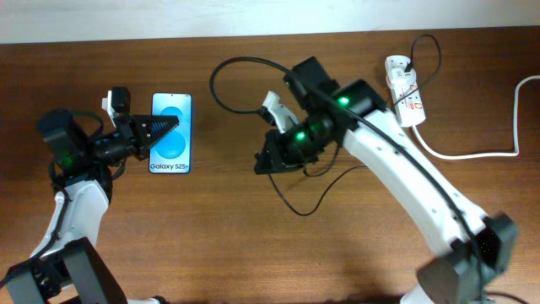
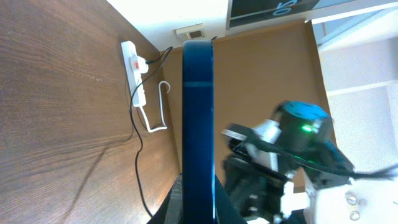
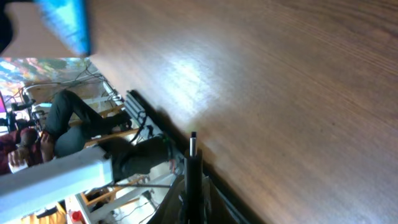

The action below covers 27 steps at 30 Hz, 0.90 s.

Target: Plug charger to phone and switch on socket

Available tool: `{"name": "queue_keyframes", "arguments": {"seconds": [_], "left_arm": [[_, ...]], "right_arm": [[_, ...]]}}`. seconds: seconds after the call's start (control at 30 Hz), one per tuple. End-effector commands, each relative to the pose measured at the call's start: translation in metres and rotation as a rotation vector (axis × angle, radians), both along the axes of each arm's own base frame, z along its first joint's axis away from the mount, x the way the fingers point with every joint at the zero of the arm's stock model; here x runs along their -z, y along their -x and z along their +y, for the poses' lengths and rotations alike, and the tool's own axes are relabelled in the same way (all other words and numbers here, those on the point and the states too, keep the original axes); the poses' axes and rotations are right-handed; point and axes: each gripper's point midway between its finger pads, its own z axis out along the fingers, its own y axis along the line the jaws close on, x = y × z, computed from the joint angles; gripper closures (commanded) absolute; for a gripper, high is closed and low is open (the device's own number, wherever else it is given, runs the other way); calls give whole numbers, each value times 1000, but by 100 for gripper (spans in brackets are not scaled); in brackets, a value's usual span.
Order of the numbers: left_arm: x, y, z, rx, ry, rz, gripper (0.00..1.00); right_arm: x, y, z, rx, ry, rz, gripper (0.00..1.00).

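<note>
Phone (image 1: 170, 133) faces up overhead; left wrist sees only its edge.

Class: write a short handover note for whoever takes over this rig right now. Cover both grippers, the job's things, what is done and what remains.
Left gripper: fingers closed on the phone, on the left side.
Right gripper: holds the charger by its plug tip, near the centre, apart from the phone.
Socket: far right; a black cable runs to it.
Done: phone and plug grasped.
Left: insert plug into phone, press socket switch (its state is unreadable here).
</note>
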Motion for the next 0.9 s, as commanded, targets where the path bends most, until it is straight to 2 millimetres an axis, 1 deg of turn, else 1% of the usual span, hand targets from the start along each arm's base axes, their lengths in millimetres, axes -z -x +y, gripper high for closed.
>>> {"name": "queue_keyframes", "arguments": {"seconds": [0.0,0.07,0.1,0.13,0.27,0.3,0.4,0.5,0.57,0.63,0.67,0.77,0.87], "left_arm": [[-11,7,-2,27,2,-27,100],[-11,7,-2,27,2,-27,100],[-11,7,-2,27,2,-27,100],[-11,7,-2,27,2,-27,100],[-11,6,-1,25,1,-27,100],[-11,6,-1,24,1,-27,100],[-11,6,-3,28,3,-23,100],[-11,6,-3,27,2,-22,100],[-10,4,-4,16,4,-6,100],[-8,1,-10,13,2,10,100],[-7,0,-18,17,-5,11,100],[-5,-3,-28,18,-16,14,100],[-5,-6,-29,5,-21,16,100]], "right_arm": [[-23,23,-16,-5,18,-94,96],[-24,36,-22,0,15,-91,96],[-22,47,-27,20,10,-80,95],[-19,54,-30,32,0,-86,96],[5,83,-46,111,-86,-121,96],[11,91,-44,104,-168,-141,96],[20,98,-32,81,-318,-146,95],[26,93,-23,53,-358,-170,95],[23,91,-11,19,-396,-191,95],[23,92,-1,13,-421,-139,96],[23,96,9,-10,-446,-106,95],[23,103,27,-48,-474,-69,96],[24,114,41,-94,-490,-61,95]]}}
